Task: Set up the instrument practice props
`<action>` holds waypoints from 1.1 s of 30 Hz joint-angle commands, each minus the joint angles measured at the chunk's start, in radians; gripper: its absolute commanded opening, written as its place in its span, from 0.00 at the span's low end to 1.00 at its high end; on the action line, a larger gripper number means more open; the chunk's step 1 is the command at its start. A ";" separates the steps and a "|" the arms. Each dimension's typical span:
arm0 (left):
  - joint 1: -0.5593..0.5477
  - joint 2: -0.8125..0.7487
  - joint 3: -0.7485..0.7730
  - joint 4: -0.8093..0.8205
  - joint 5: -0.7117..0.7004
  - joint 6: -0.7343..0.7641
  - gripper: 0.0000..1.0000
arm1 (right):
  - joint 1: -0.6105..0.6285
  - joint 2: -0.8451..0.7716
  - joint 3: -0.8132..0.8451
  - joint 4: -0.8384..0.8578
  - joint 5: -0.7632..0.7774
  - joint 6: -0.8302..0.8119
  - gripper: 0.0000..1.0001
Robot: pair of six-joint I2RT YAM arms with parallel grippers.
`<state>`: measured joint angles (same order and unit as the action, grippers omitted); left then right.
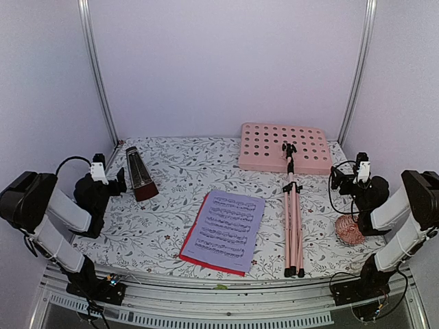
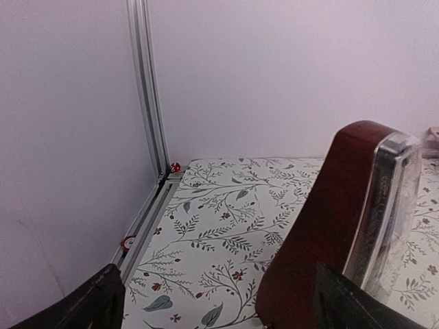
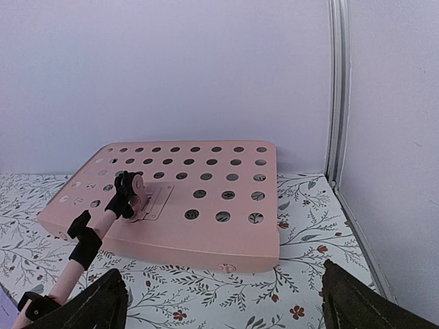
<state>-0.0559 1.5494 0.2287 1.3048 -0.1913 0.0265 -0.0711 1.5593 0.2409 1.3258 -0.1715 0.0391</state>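
Note:
The pink music stand lies flat: its folded tripod [image 1: 293,223] runs toward me and its perforated pink desk [image 1: 285,147] lies at the back right, also in the right wrist view [image 3: 199,199]. A lilac music sheet [image 1: 224,229] lies on a red sheet [image 1: 189,243] at centre front. The dark brown pyramid metronome [image 1: 140,175] stands at the left, large in the left wrist view [image 2: 343,226]. My left gripper [image 1: 116,179] is open beside the metronome, holding nothing. My right gripper [image 1: 343,175] is open and empty, right of the desk.
A small pink knitted ball [image 1: 350,230] lies near my right arm. The floral tablecloth [image 1: 178,164] covers the table. Metal frame posts [image 1: 98,75] stand at the back corners, with lilac walls behind; the left post also shows in the left wrist view [image 2: 147,89].

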 commanded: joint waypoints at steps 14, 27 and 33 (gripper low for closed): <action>-0.014 -0.059 0.059 -0.111 -0.084 0.014 0.96 | 0.006 -0.006 -0.006 0.021 0.012 -0.006 0.99; -0.308 -0.170 0.838 -1.189 -0.059 -0.079 0.96 | 0.106 -0.409 0.385 -0.841 0.049 0.154 0.99; -0.416 -0.193 1.001 -1.320 -0.091 -0.164 0.96 | 0.299 -0.463 0.542 -1.054 0.181 0.096 0.99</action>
<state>-0.4541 1.3819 1.1805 0.1669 -0.2611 -0.0525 0.1539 1.1267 0.7105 0.5045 -0.0582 0.1528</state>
